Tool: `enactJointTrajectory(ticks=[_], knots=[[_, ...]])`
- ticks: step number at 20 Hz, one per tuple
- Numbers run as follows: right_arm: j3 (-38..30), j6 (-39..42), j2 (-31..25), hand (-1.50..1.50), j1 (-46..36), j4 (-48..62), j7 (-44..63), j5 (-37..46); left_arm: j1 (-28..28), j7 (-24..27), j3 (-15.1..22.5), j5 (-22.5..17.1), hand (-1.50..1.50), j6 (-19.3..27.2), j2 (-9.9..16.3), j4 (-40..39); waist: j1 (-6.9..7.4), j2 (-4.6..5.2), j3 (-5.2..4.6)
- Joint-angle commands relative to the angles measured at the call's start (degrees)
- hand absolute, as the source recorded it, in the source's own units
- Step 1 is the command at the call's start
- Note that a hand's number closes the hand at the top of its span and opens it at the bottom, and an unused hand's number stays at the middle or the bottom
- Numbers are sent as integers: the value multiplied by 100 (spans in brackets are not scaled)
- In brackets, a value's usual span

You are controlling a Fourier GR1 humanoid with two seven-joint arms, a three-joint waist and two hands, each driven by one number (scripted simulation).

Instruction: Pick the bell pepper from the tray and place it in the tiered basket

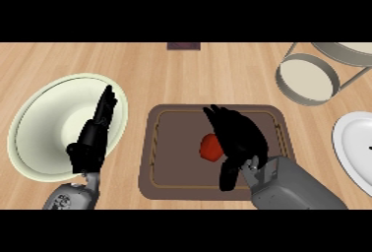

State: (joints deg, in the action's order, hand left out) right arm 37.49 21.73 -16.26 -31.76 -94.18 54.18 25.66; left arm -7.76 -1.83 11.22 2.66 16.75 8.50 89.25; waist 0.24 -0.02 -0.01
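Observation:
A red bell pepper (208, 146) lies on the brown tray (169, 162) in the middle of the counter. My right hand (236, 135) hangs over the tray just right of the pepper, fingers spread and reaching past it, thumb pointing down toward the tray's front; it covers the pepper's right side and is not closed on it. The tiered basket (311, 78), grey-rimmed with cream shelves, stands at the far right. My left hand (96, 130) rests open, fingers up, over a large cream bowl.
The large cream bowl (51, 128) sits to the left of the tray. A white plate (352, 142) shows at the right edge. A small dark object (184, 46) lies at the counter's far edge.

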Motion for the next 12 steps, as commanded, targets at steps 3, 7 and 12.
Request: enactJointTrajectory(ticks=[3,7,12], knots=[[-116,186,293,-150,382,112,20,613,6,-338,-142,38,0,-175,24,327,-10,-4,1],[-356,459,527,-150,635,-198,125,785,-247,78,-317,156,0,-172,-168,-291,-32,-3,0],[-732,512,741,-150,454,542,-641,1053,-28,356,-466,108,0,-381,-167,-423,-15,5,0]])
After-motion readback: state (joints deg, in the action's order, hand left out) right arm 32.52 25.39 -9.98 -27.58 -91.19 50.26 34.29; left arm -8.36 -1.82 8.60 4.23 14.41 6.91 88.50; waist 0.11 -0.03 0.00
